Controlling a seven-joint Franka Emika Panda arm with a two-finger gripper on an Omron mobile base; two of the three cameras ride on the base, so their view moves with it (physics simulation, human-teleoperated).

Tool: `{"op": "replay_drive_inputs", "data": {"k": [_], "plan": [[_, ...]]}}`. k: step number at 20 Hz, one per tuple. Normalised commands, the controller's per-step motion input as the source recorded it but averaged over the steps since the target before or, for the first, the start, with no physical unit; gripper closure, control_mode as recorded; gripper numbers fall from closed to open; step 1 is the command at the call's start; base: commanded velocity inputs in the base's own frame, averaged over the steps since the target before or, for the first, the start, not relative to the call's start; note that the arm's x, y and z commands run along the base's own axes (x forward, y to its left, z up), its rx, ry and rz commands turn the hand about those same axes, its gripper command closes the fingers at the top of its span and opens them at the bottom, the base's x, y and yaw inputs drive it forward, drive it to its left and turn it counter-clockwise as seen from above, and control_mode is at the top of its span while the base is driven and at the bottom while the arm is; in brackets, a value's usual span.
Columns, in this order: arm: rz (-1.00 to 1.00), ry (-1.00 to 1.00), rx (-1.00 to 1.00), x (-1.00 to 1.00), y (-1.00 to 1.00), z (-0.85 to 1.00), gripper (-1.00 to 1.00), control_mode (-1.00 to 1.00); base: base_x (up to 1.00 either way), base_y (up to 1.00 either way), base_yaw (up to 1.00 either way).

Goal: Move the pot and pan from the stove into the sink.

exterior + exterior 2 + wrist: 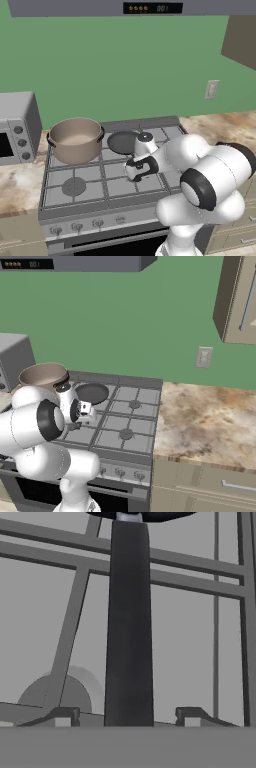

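The tan pot stands on the back left burner of the stove. Right of it lies the black pan, its long dark handle pointing toward the stove's front. My gripper hangs low over the grates, hand pointing down. The handle runs between the two fingertips, with a gap on each side, so the gripper is open and holds nothing. The sink is out of view.
A grey microwave stands on the counter left of the stove. A marbled counter stretches to the right, below a wall outlet and an upper cabinet. A range hood hangs overhead.
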Motion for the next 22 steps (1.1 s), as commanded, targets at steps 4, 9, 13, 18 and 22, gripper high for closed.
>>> {"op": "replay_drive_inputs", "data": {"k": [4, 9, 13, 18, 22], "plan": [[-0.01, 0.00, 0.00, 0.00, -0.05, 0.00, 1.00, -1.00, 0.00, 0.00, 0.00], [-0.02, 0.00, 0.02, 0.00, -0.04, 0.06, 1.00, -1.00, 0.00, 0.00, 0.00], [-0.03, 0.00, 0.01, 0.00, 0.00, 0.17, 1.00, -1.00, 0.00, 0.00, 0.00], [-0.07, 0.00, 0.00, 0.00, 0.03, 0.59, 1.00, -1.00, 0.00, 0.00, 0.00], [-0.11, 0.09, 0.00, -0.10, 0.00, 0.73, 1.00, -1.00, 0.00, 0.00, 0.00]]}}
